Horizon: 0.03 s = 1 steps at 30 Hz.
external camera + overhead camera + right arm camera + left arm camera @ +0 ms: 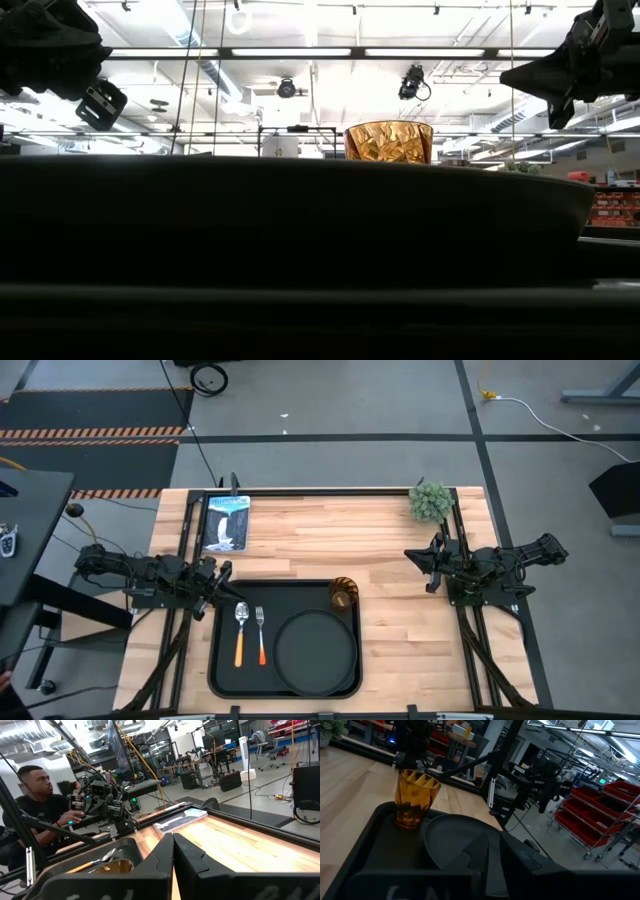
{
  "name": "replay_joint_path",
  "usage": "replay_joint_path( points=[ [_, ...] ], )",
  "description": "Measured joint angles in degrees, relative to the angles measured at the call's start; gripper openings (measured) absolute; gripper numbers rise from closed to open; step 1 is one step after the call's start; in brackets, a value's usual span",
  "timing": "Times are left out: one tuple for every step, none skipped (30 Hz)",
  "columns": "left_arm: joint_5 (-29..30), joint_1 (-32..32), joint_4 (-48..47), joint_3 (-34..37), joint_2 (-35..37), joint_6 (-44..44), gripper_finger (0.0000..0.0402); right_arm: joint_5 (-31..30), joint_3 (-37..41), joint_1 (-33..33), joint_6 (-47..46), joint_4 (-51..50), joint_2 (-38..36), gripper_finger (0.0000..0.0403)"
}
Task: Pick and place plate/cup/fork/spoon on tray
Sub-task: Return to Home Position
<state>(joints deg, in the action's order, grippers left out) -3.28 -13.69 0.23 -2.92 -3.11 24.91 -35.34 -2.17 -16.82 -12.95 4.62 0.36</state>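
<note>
Seen from above: large rectangular black tray with rounded corners and a raised rim sat at the near middle of the pale wooden table. On the tray, round matte black plate lay toward 4 o'clock; small translucent amber-orange tumbler cup stood at the 1 o'clock corner, just beyond the plate's rim. Small spoon with a shiny silver bowl and yellow-orange handle and small fork with silver tines and a red-orange handle lay side by side at the tray's 9 o'clock side, spoon outermost, both bowl and tines pointing to 12 o'clock. Dark left gripper hovered at the tray's 10 o'clock corner, fingers drawn nearly together, grasping nothing visible. Dark right gripper hung over bare wood at 3 o'clock of the cup, well apart from the tray, fingers clenched and empty. Small green potted plant stood at the table's 1 o'clock corner; a flat picture-covered book lay at 11 o'clock. Person in a dark top was seated beyond the table in the right wrist view.
</note>
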Motion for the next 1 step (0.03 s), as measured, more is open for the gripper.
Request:
replay_joint_path(
  points=[
    [0.01,0.0,0.0,0.0,0.0,0.0,0.0052,0.0,0.0,0.0,0.0,0.0,0.0,0.0016]
  ],
)
